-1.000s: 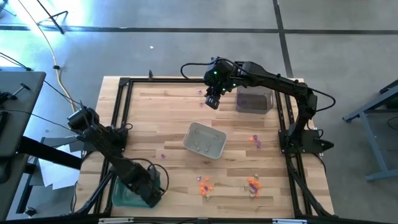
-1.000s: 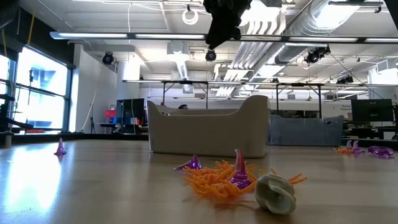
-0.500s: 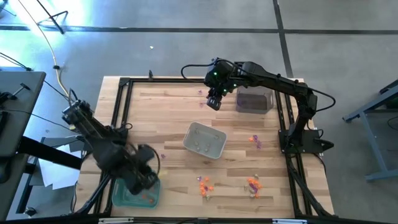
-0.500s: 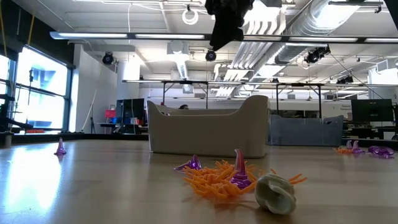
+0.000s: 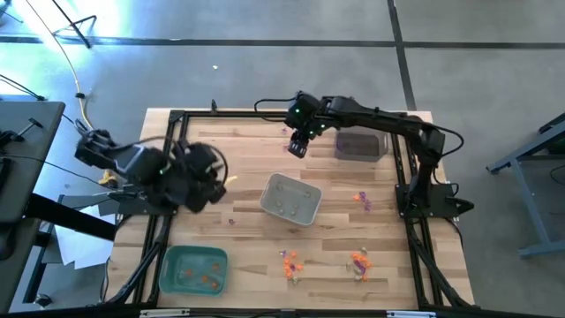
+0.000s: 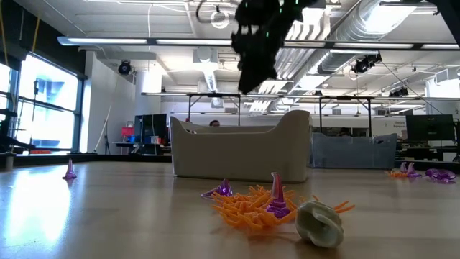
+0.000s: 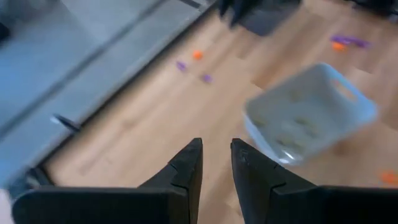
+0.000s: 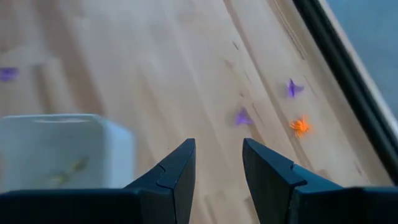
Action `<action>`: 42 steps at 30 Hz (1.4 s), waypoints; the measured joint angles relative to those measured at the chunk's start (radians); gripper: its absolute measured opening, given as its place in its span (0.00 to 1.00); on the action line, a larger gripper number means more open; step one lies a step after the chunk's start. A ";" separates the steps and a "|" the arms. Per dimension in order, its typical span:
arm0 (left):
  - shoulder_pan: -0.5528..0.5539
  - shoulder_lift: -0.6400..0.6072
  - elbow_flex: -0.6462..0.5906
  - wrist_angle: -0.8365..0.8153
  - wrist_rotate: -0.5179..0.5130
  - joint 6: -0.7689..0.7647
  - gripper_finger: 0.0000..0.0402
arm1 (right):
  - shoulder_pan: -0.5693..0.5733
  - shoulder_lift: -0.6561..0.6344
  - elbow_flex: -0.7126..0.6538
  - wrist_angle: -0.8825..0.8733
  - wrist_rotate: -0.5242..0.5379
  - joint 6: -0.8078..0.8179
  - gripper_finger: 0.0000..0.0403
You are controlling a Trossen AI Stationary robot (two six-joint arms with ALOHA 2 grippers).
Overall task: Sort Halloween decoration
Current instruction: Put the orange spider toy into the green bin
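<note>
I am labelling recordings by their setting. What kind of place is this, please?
Probably a robotics lab or workshop in an industrial building. The low view shows exposed ceiling ducts and rows of workbenches behind; the high view shows a wooden table in a black frame on a concrete floor.

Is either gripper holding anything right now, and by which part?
Nothing is held. The left gripper and right gripper both show an empty gap between their fingers.
</note>
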 joint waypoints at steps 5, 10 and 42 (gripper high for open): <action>0.101 -0.046 0.000 0.006 -0.052 0.176 0.17 | -0.064 0.031 -0.150 0.157 0.005 -0.050 0.32; 0.187 -0.091 0.000 0.014 -0.059 0.355 0.17 | -0.105 0.031 -0.240 0.249 0.049 -0.378 0.32; 0.661 -0.199 0.000 0.338 0.007 0.912 0.17 | -0.272 0.326 -0.130 0.353 -0.082 -0.538 0.32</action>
